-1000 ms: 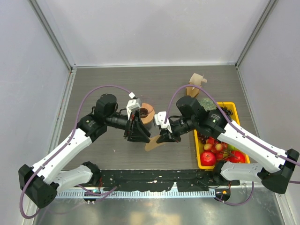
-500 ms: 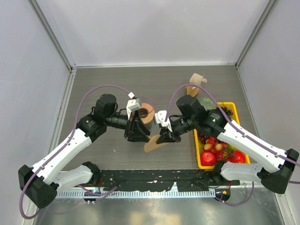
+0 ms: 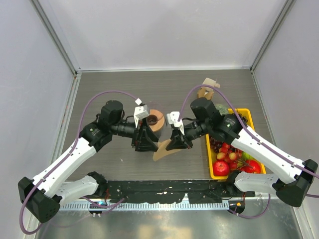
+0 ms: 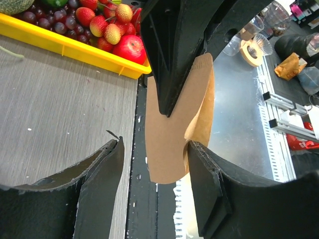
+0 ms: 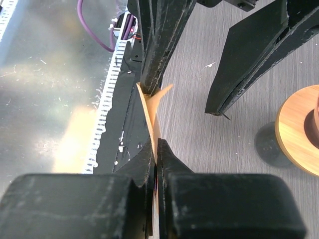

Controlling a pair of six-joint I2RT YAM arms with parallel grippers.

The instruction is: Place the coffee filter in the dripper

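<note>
Above the worktop (image 3: 114, 92), right end effector (image 3: 175, 145) pinches the coffee filter (image 3: 162, 150); I see left end effector (image 3: 148, 144) spread around it.

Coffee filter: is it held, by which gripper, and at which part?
The right gripper pinches the filter by one end; the left gripper stands open around the other end.

Coffee filter (image 4: 169, 142) — matt tan paper

L arm (image 3: 70, 161), R arm (image 3: 266, 155): white shells, blk joints. Purple cable (image 3: 109, 91) ea. L gripper (image 3: 148, 144), R gripper (image 3: 175, 144): blk, white cam blocks.
</note>
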